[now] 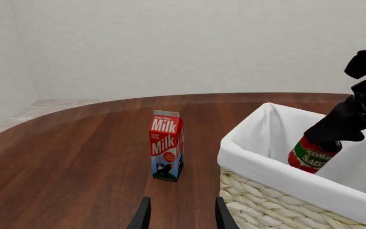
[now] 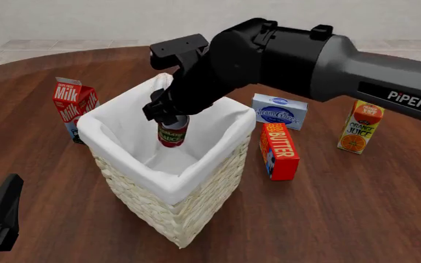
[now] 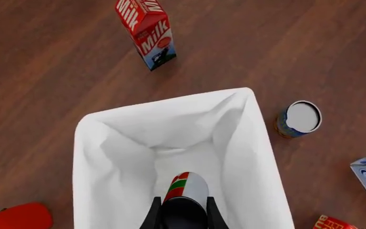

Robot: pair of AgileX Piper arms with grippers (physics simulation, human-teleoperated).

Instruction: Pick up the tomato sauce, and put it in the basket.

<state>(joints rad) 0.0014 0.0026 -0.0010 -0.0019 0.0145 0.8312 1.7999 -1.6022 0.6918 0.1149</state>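
Gripping tomato sauce (image 2: 172, 133), right hand (image 2: 168, 112) above basket (image 2: 168, 189).

The desk (image 2: 357, 219) is dark wood with a visible grain and a soft satin sheen. The basket (image 2: 188, 208) is rough cream wicker, coarsely woven, lined with smooth matt white cloth that folds over its rim. The tomato sauce (image 2: 172, 134) looks like a tin with a printed paper label in red and green; its top looks black in the right wrist view. A second can (image 3: 299, 119) beside the basket has a dull metal lid. The milk carton (image 1: 166, 145), orange juice carton (image 2: 359, 127) and butter box (image 2: 279, 151) look like printed card. The right arm's casing (image 2: 320, 52) is matt dark plastic.
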